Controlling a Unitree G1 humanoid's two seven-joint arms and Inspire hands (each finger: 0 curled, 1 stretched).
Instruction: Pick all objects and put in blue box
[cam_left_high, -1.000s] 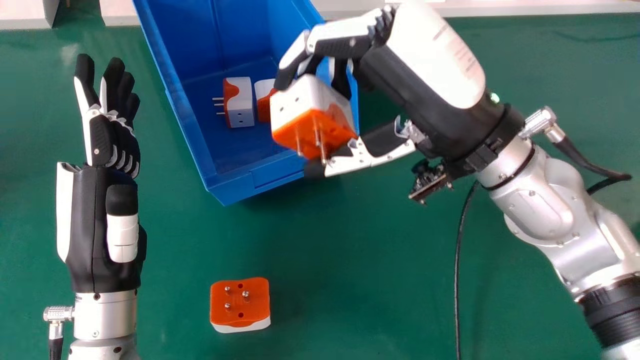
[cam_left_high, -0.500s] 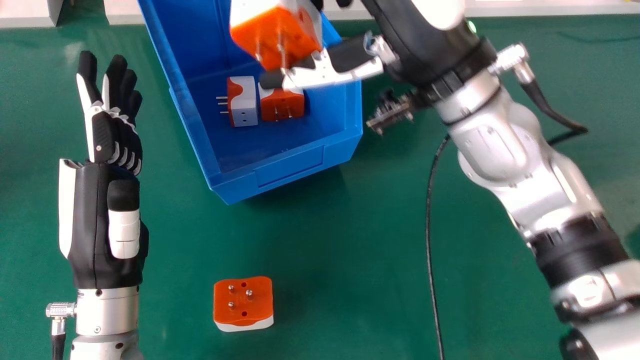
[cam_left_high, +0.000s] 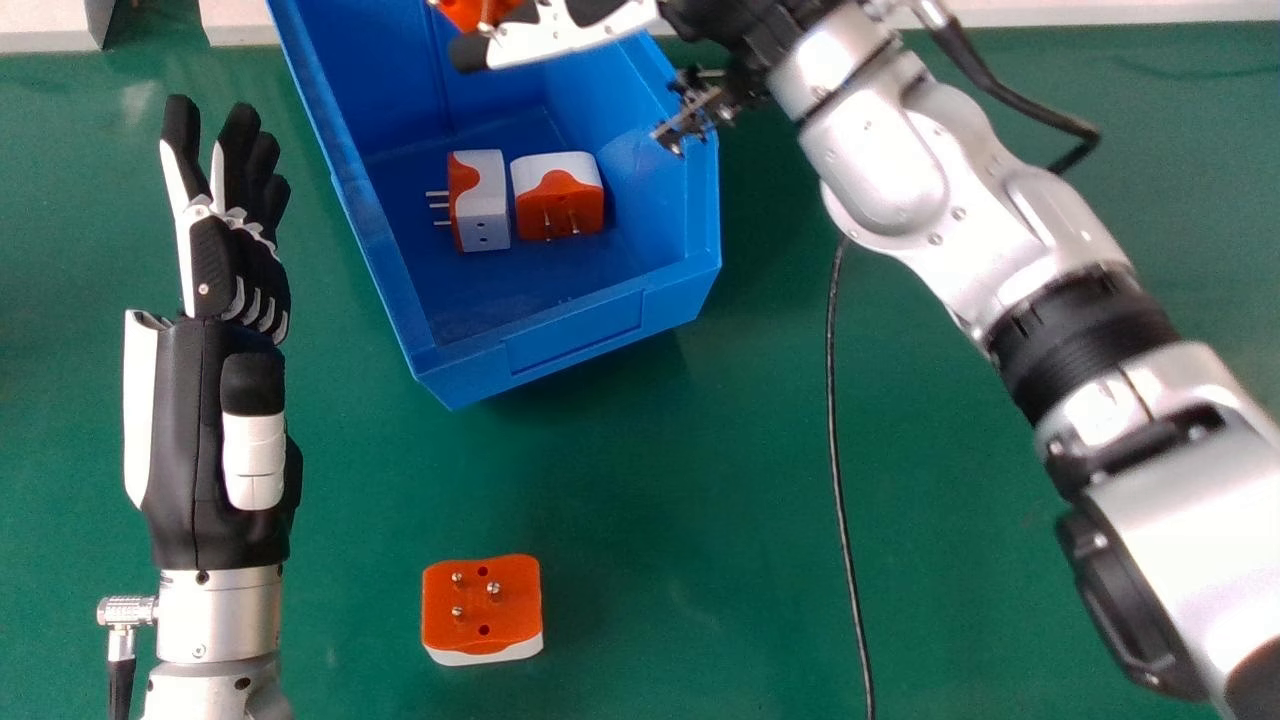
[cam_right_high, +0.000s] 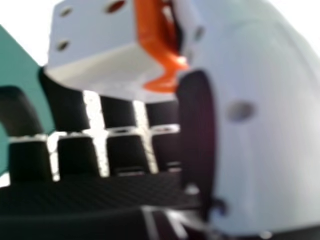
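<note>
The right hand (cam_left_high: 565, 30) grips an orange-and-white plug adapter (cam_right_high: 100, 60) between thumb and fingers, over the blue box (cam_left_high: 575, 335). Nearer the robot than that hand, a second adapter (cam_left_high: 485, 205) and third adapter (cam_left_high: 560, 200) lie inside. A fourth adapter (cam_left_high: 482, 600) sits right of the open left hand (cam_left_high: 215, 420).

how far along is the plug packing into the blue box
About half done: one plug and a second plug already lie in the blue box. A third plug is in the right hand, apparently above the box's far part, not yet released. One last plug is left on the green table, prongs up.
</note>
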